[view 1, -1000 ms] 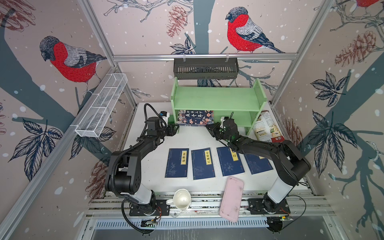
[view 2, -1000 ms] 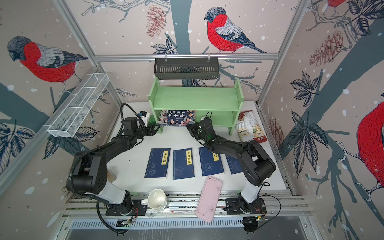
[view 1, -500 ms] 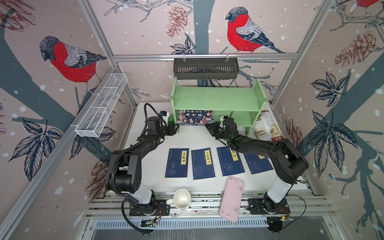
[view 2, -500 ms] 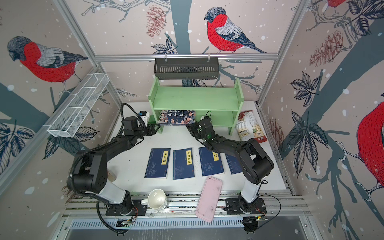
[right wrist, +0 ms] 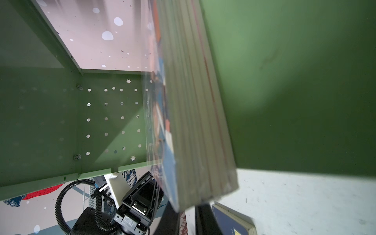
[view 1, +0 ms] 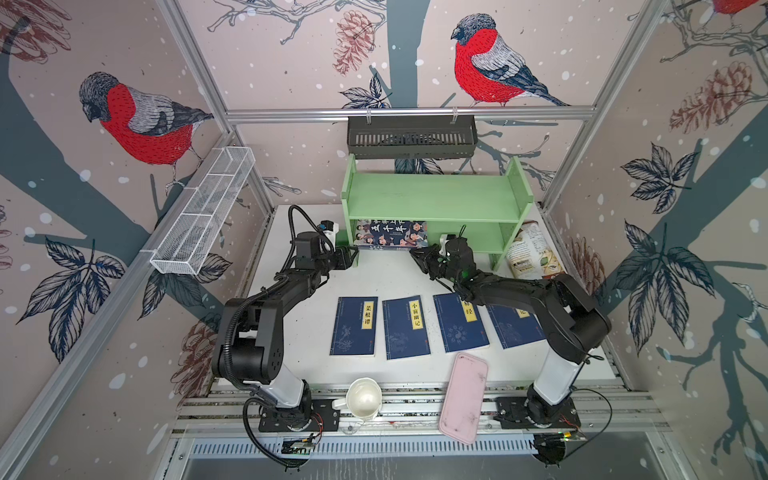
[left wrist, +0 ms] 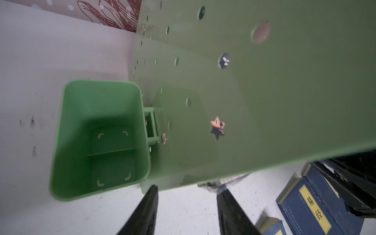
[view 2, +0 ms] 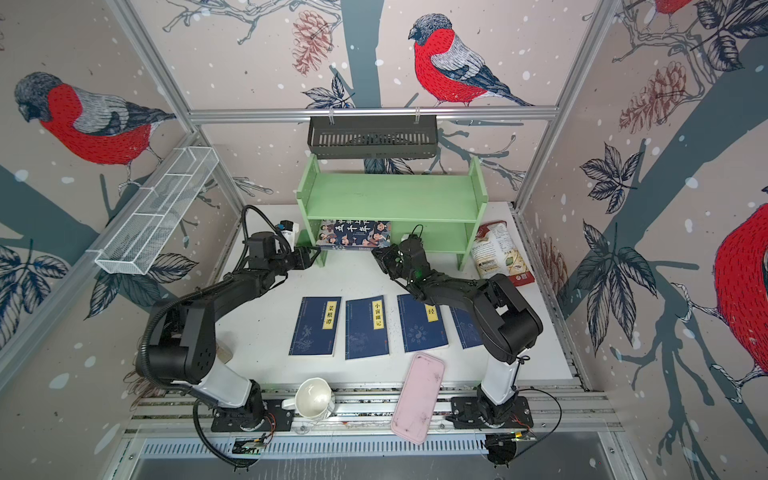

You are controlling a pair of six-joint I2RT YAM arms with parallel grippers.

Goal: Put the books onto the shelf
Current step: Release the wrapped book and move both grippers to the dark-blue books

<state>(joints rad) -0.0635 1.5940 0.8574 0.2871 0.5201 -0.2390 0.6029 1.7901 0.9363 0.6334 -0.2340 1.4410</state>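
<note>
In both top views the big book (view 1: 390, 235) (view 2: 355, 235) with cartoon people lies flat on the low board of the green shelf (view 1: 436, 199). It is at the shelf's left end, near the middle of the picture, and its front edge sticks out over the white table (view 1: 386, 278). The right gripper (view 1: 417, 255) sits at the book's front right corner, but from up there you cannot see if it bites. The right wrist view shows it: the thick page edge of the book is not in between the two black fingers (right wrist: 204, 221), which are nearly shut with their tips against that corner. The left gripper (view 1: 353, 257) is just beside the shelf's left leg. Only the left wrist view shows that its fingers stand apart with bare table between them, holding nothing. That view also shows a small green box (left wrist: 97, 138) hung on the shelf's side wall. In the top views, four thin blue books (view 1: 354, 326) lie in a row on the table, lower in the picture than the shelf. The right arm (view 1: 519, 291) covers part of the last one on the right.
</note>
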